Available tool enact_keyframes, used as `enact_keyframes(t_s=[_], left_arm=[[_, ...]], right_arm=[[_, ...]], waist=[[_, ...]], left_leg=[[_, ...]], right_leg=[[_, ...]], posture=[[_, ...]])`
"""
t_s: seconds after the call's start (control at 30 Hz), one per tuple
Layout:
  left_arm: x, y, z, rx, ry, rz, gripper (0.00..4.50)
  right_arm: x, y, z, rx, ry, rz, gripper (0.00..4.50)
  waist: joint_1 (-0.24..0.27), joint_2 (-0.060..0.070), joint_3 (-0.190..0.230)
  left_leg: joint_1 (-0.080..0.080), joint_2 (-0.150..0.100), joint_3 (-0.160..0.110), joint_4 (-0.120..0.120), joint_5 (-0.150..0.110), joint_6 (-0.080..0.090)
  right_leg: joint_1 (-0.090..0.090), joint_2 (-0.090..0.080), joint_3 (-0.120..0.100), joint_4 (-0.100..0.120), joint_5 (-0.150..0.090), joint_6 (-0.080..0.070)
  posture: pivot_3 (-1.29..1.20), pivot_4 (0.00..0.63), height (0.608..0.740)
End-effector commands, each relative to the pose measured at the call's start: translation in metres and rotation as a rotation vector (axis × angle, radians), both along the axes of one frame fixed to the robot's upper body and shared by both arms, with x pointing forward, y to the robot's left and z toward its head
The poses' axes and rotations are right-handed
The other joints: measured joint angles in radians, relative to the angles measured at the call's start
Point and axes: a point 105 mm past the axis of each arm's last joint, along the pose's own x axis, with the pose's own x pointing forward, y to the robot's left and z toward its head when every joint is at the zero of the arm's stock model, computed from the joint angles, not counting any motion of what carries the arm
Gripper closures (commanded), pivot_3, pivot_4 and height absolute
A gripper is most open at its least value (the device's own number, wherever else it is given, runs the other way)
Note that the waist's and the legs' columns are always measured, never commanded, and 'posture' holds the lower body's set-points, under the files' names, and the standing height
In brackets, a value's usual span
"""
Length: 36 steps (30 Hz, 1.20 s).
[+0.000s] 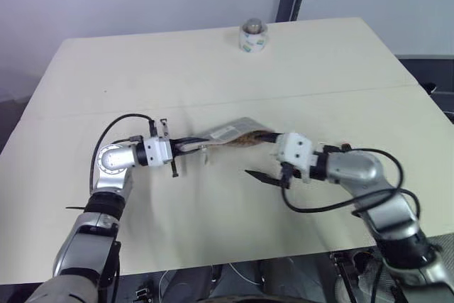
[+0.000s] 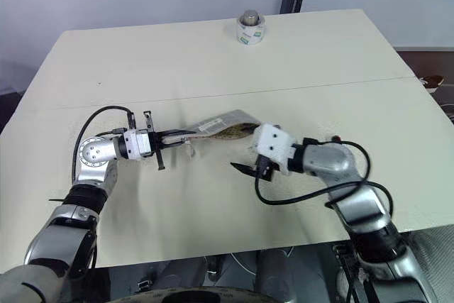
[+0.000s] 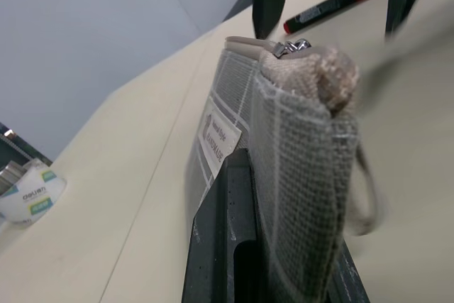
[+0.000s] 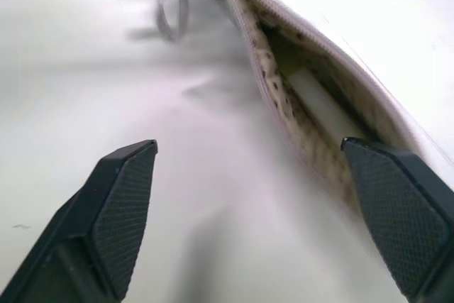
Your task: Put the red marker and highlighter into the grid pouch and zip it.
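**Yellow pen in, red one still out on the table**

Grey grid pouch (image 1: 230,133) sits mid-table, with the left gripper (image 1: 186,146) pinched tight on one end and holding that end up off the table. From the right wrist view the mouth gapes open and the pale highlighter (image 4: 323,108) lies inside it. The right gripper (image 2: 245,168) hangs just beside the pouch's open end with its fingers spread wide and nothing in them.

So my read is that step one is done. The red marker (image 3: 333,5) lies on the table beyond the pouch's far end, so the free hand needs to go and grab it, slide it in, then find the zipper pull (image 3: 291,47).

The pouch's white label (image 3: 218,143) has print on it, too blurry to read for sure. The tape roll (image 1: 252,37), far behind the pouch, has green wording I can't make out.
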Motion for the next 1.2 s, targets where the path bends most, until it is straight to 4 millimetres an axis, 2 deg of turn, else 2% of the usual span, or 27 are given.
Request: enact_keyframes(t_s=[0.03,0.1,0.2,0.27,0.37,0.57,0.63,0.67,0.7,0.8,0.93,1.0,1.03,1.1,1.13,1.2], left_arm=[[0.003,0.005,0.005,0.01,-0.059,0.03,4.5],[0.003,0.005,0.004,0.016,-0.078,0.037,4.5],[0.004,0.003,0.002,0.005,-0.074,0.042,4.5],[0.002,0.0,-0.003,0.015,-0.074,0.033,4.5],[0.001,-0.003,-0.004,0.016,-0.076,0.021,4.5],[0.003,-0.008,-0.001,0.018,-0.082,0.003,4.5],[0.005,-0.01,0.0,0.014,-0.083,0.002,4.5],[0.005,-0.01,0.001,0.013,-0.085,0.001,4.5],[0.006,-0.011,0.002,0.01,-0.086,0.001,4.5],[0.007,-0.01,0.003,0.004,-0.088,0.006,4.5],[0.006,-0.008,0.003,0.004,-0.089,0.013,4.5],[0.006,-0.008,0.003,0.004,-0.09,0.016,4.5],[0.006,-0.008,0.003,0.004,-0.09,0.016,4.5],[0.006,-0.008,0.003,-0.001,-0.092,0.018,4.5],[0.006,-0.009,0.003,-0.001,-0.094,0.017,4.5],[0.006,-0.009,0.004,-0.002,-0.097,0.017,4.5]], right_arm=[[-0.013,-0.023,0.023,0.108,-0.026,-0.111,0.07],[-0.016,-0.044,0.02,0.139,-0.024,-0.224,0.07],[-0.007,-0.086,0.011,0.229,-0.097,-0.538,0.07],[-0.007,-0.107,-0.006,0.143,-0.144,-0.731,0.07],[-0.013,-0.114,-0.027,0.078,-0.109,-0.853,0.07],[-0.015,-0.143,-0.041,0.06,-0.051,-1.023,0.07],[-0.017,-0.153,-0.051,0.072,0.011,-1.083,0.07],[-0.02,-0.154,-0.064,0.11,0.111,-1.109,0.07],[-0.024,-0.153,-0.076,0.138,0.213,-1.123,0.07],[-0.03,-0.143,-0.088,0.287,0.395,-1.122,0.88],[-0.017,-0.126,-0.066,0.415,0.402,-1.038,2.85],[-0.012,-0.108,-0.048,0.392,0.341,-0.896,3.98],[-0.011,-0.1,-0.043,0.373,0.313,-0.836,4.16],[-0.018,-0.063,-0.03,0.235,0.216,-0.561,4.15],[-0.022,-0.051,-0.027,0.184,0.18,-0.47,4.15],[-0.024,-0.037,-0.018,0.168,0.13,-0.362,4.15]], waist=[[0.001,0.0,0.0],[0.003,-0.001,0.0],[0.002,-0.002,-0.001],[0.002,-0.001,-0.001],[-0.002,-0.001,-0.001],[0.001,-0.001,-0.001],[0.002,-0.001,-0.001],[0.002,-0.001,-0.001],[0.002,-0.001,-0.001],[-0.001,-0.002,-0.002],[-0.003,-0.004,-0.003],[-0.003,-0.004,-0.003],[-0.003,-0.004,-0.003],[-0.002,-0.002,-0.003],[-0.002,-0.002,-0.003],[-0.003,-0.005,-0.003]], left_leg=[[0.0,0.0,0.0,0.0,0.0,0.0],[0.0,0.0,0.0,0.0,0.0,0.0],[0.0,0.0,0.0,0.0,0.0,0.0],[0.0,0.0,0.0,0.0,0.0,0.0],[0.0,0.0,0.001,0.0,0.0,0.0],[0.001,0.0,0.001,0.001,0.001,-0.001],[0.001,0.0,0.001,0.001,0.001,-0.001],[0.001,0.0,0.001,0.001,0.001,-0.001],[0.001,0.0,0.001,0.001,0.001,-0.001],[0.001,0.0,0.001,0.0,0.001,-0.001],[0.001,0.0,0.001,0.0,0.001,-0.001],[0.001,0.001,0.001,0.0,0.001,-0.001],[0.001,0.001,0.001,0.0,0.001,-0.001],[0.001,0.001,0.001,0.0,0.001,-0.001],[0.001,0.001,0.002,0.0,0.001,-0.001],[0.001,0.001,0.002,0.0,0.0,0.0]], right_leg=[[0.0,0.0,0.0,0.0,0.0,0.0],[0.0,0.0,0.0,0.0,0.0,0.0],[0.001,0.0,0.0,0.0,0.0,0.0],[0.001,0.0,0.0,0.0,0.0,0.0],[0.0,0.0,0.001,0.001,0.0,0.0],[0.0,0.001,0.002,0.001,0.0,0.0],[0.001,0.001,0.002,0.001,0.0,0.0],[0.001,0.001,0.002,0.001,0.0,0.0],[0.001,0.001,0.002,0.001,0.0,0.0],[0.0,0.001,0.002,0.001,0.0,0.0],[0.001,0.001,0.002,0.001,0.0,0.0],[0.001,0.001,0.002,0.001,0.0,0.0],[0.0,0.001,0.002,0.001,0.0,0.0],[0.0,0.001,0.002,0.001,0.0,0.0],[0.0,0.0,0.002,0.001,0.0,0.001],[0.001,0.0,0.001,0.0,-0.001,0.001]], posture=[[0.0,0.15,0.74],[0.0,0.15,0.74],[0.0,0.15,0.74],[0.0,0.15,0.74],[0.0,0.15,0.74],[0.0,0.15,0.74],[0.0,0.15,0.74],[0.0,0.15,0.74],[0.0,0.15,0.74],[0.0,0.15,0.74],[0.0,0.15,0.74],[0.0,0.15,0.74],[0.0,0.15,0.74],[0.0,0.15,0.74],[0.0,0.15,0.74],[0.0,0.15,0.74]])
